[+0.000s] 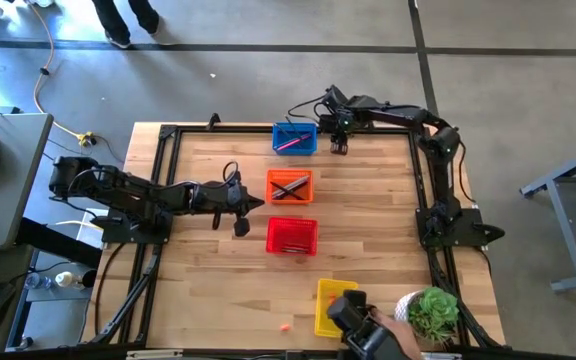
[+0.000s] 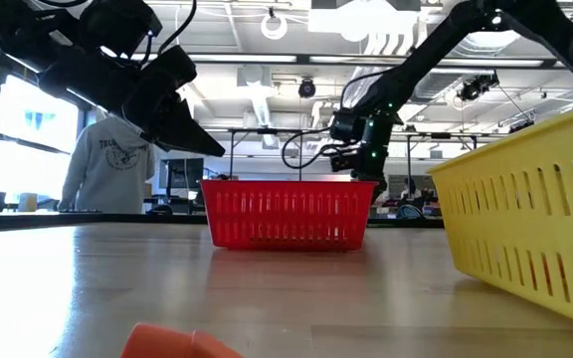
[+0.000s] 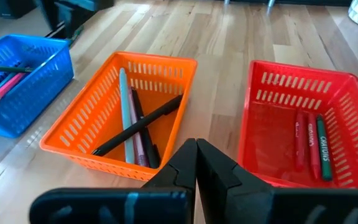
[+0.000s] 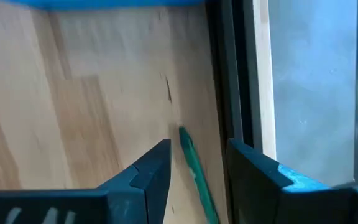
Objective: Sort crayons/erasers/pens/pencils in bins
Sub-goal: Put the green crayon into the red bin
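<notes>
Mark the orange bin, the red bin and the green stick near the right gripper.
orange bin [image 3: 79, 127]: left wrist view, on its near side wall.
red bin [image 3: 303, 81]: left wrist view, on its far wall.
green stick [image 4: 194, 171]: right wrist view, mid-shaft, lying on the wood between the fingers.

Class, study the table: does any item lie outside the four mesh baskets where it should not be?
Yes. A tiny orange-red eraser lies loose on the wooden table, left of the yellow mesh basket. A thin green stick also lies on bare wood between the open fingers of the right gripper, near the blue mesh basket.
</notes>
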{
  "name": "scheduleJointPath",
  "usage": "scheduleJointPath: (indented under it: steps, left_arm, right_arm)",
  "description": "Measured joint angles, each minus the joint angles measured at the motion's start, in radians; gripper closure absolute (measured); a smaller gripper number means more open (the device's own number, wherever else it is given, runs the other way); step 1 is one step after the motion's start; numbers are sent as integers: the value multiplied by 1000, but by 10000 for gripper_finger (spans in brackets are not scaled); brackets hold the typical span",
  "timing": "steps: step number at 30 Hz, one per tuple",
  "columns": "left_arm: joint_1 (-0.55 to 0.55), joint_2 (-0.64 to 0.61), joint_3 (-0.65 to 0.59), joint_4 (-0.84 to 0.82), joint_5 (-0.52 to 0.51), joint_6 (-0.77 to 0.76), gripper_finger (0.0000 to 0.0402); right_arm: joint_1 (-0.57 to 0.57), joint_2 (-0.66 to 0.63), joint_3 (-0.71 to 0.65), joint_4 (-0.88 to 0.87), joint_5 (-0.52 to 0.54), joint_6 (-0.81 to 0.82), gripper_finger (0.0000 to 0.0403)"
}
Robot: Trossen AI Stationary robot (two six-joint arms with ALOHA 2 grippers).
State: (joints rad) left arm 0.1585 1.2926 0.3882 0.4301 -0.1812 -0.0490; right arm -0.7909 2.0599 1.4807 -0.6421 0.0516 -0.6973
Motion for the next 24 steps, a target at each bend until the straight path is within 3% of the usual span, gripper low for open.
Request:
scheduleJointPath:
  steps: [8,24]
  left_arm:
    - [-24,0,0,-8,-11,16,401]
    - [-24,0,0,-23,-13,17,401]
  right_arm:
    - [0,83,115,-143,-38,-24,255]
    - [0,121,161,-153,-9,-17,256]
